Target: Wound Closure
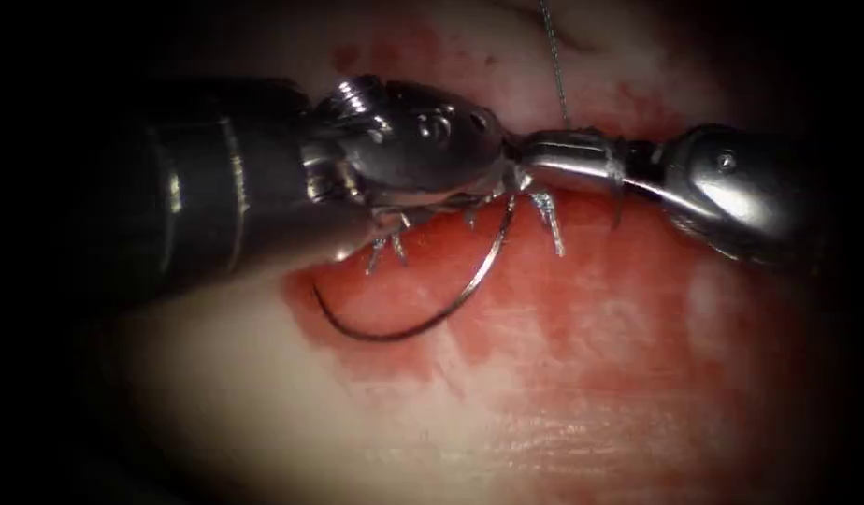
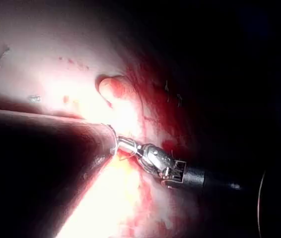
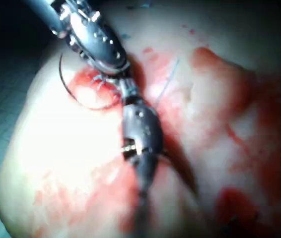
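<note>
One needle [image 1: 423, 318] side-on, its upper end at both tools' meeting fingers [image 1: 554, 164].

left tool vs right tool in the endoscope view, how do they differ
The left tool comes in from the left and looks bulky; the right tool comes in from the right and looks slimmer. The needle curves below the left tool, seemingly out of the tissue; the thread rises beside the right tool. Shared: their tips meet at the needle's upper end; which one holds it I cannot tell.
</note>
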`<state>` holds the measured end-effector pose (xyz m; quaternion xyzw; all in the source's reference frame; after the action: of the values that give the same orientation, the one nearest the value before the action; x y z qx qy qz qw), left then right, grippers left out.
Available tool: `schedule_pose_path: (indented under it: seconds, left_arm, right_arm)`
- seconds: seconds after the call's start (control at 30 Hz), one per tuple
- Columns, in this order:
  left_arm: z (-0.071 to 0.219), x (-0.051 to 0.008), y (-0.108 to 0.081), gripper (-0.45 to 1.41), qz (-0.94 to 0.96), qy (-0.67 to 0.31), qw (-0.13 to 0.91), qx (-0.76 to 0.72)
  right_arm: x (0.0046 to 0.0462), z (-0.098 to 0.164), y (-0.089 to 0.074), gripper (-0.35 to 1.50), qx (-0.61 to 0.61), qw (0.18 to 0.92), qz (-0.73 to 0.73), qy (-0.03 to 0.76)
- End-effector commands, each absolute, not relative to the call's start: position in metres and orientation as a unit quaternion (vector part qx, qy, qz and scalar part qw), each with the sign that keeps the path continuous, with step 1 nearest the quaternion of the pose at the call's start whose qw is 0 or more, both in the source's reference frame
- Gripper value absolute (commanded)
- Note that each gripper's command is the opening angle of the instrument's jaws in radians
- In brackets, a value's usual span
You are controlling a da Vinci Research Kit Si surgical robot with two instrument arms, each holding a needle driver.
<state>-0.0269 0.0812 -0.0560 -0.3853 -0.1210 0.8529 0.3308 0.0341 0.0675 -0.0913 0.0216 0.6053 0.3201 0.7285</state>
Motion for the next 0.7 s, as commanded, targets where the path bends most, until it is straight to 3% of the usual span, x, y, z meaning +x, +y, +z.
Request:
schedule_pose_path:
  seconds: [0.03, 0.2, 0.37, 0.7]
  left_arm:
    - [-0.0557, -0.0276, 0.0818, -0.35, 0.852, -0.12, 0.331, -0.388]
    - [-0.0558, -0.0276, 0.0817, -0.35, 0.848, -0.119, 0.337, -0.392]
    - [-0.056, -0.0278, 0.0813, -0.35, 0.847, -0.117, 0.337, -0.394]
    - [-0.0563, -0.028, 0.0807, -0.35, 0.845, -0.116, 0.34, -0.397]
  right_arm:
    - [0.0344, -0.0908, 0.068, 0.19, 0.015, 0.728, 0.332, 0.599]
    - [0.0342, -0.0907, 0.0682, 0.29, 0.006, 0.728, 0.348, 0.591]
    - [0.0341, -0.0906, 0.0688, 0.67, -0.004, 0.729, 0.362, 0.581]
    - [0.0342, -0.0906, 0.0693, 0.71, -0.014, 0.726, 0.371, 0.579]
